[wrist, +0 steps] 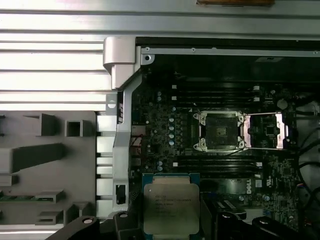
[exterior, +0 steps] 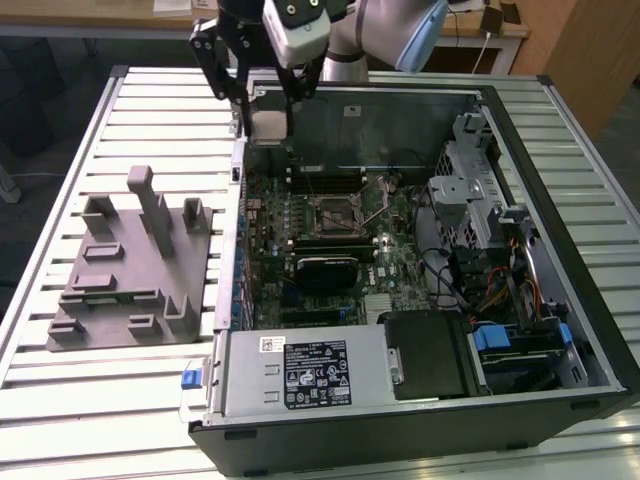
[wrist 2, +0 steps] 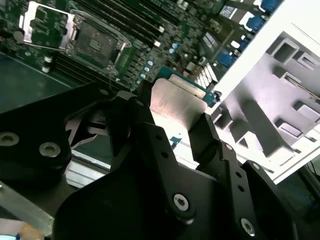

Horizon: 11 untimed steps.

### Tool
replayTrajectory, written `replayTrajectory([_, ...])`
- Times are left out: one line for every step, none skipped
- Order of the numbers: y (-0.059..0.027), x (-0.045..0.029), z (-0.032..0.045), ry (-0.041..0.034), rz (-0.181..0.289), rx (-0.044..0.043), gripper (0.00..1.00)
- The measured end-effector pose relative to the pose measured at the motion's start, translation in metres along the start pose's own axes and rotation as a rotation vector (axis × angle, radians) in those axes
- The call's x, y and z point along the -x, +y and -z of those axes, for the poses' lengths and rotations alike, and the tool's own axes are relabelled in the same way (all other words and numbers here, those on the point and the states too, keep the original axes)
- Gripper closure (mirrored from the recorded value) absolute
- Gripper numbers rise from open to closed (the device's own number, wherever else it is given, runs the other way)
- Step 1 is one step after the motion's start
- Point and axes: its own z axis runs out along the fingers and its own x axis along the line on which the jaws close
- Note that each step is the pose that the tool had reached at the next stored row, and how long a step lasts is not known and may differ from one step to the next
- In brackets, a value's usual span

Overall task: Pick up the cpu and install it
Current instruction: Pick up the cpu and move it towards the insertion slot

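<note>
My gripper (exterior: 266, 120) hangs over the far corner of the open computer case (exterior: 560, 130), on the exterior view's left, shut on the cpu (exterior: 268, 126). The cpu (wrist: 171, 202) is a thin square chip with a pale silver top, and a black finger (wrist: 125, 222) presses on each of two opposite edges. In the second wrist view the cpu (wrist 2: 175, 100) shows between the fingers (wrist 2: 150, 130). The motherboard socket (exterior: 335, 212) lies below and further into the case, apart from the chip. Its metal frame (wrist: 265, 131) is swung open beside the bare socket (wrist: 220, 131), as also seen in the second wrist view (wrist 2: 95, 45).
A grey plastic fixture block (exterior: 130, 260) stands on the slatted table (exterior: 60, 400) at the exterior view's left of the case. Inside the case are the green motherboard (exterior: 300, 225), drive cages (exterior: 470, 170), cables (exterior: 490, 290) and a power supply (exterior: 300, 372).
</note>
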Motion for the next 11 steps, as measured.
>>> replayTrajectory([0.0001,0.0044,-0.0001,0.0002,0.000,0.0000,0.46])
replayTrajectory([0.0001,0.0088,-0.0002,0.0005,0.000,-0.0001,0.46])
replayTrajectory([0.0002,0.0130,-0.0003,0.0007,0.000,-0.0001,0.46])
replayTrajectory([0.0002,0.0172,-0.0004,0.0010,0.000,-0.0002,0.46])
replayTrajectory([0.0003,0.0215,-0.0006,0.0013,0.000,-0.0002,0.46])
replayTrajectory([0.0003,0.0255,-0.0009,0.0018,0.000,-0.0001,0.46])
replayTrajectory([0.0004,0.0296,-0.0013,0.0023,0.000,-0.0001,0.46])
replayTrajectory([0.0004,0.0329,-0.0018,0.0030,0.000,-0.0001,0.46])
replayTrajectory([0.0004,0.0362,-0.0024,0.0041,0.000,-0.0001,0.46])
replayTrajectory([0.0004,0.0394,-0.0031,0.0052,0.000,-0.0002,0.46])
replayTrajectory([0.0004,0.0424,-0.0039,0.0065,0.000,-0.0001,0.46])
